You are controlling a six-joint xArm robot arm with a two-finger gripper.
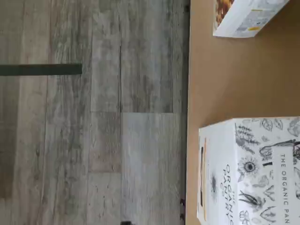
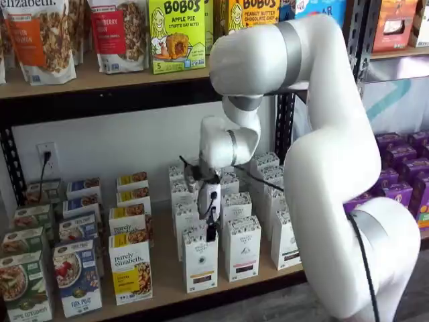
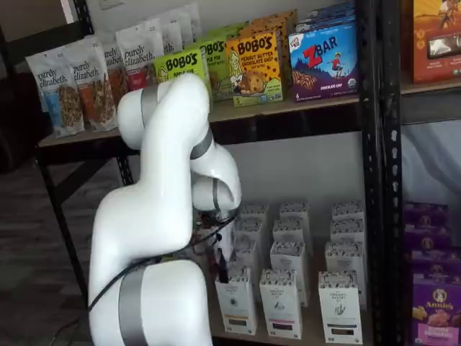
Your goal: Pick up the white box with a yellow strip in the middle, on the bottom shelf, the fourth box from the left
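The white Organic Pantry box (image 2: 200, 263) with a thin yellow-orange strip stands at the front of the bottom shelf, at the left end of the white boxes. It also shows in a shelf view (image 3: 236, 304) and in the wrist view (image 1: 248, 173), where the strip runs down its front face. My gripper (image 2: 210, 231) hangs just above this box's top, fingers pointing down. In a shelf view the gripper (image 3: 222, 272) shows as dark fingers beside the box's top. No gap between the fingers shows and no box is in them.
Several more white boxes (image 2: 241, 247) stand in rows right of and behind the target. A purely elizabeth box (image 2: 131, 272) stands close on its left; its corner shows in the wrist view (image 1: 243, 16). The brown shelf board (image 1: 234, 79) ends above the grey floor (image 1: 93, 117).
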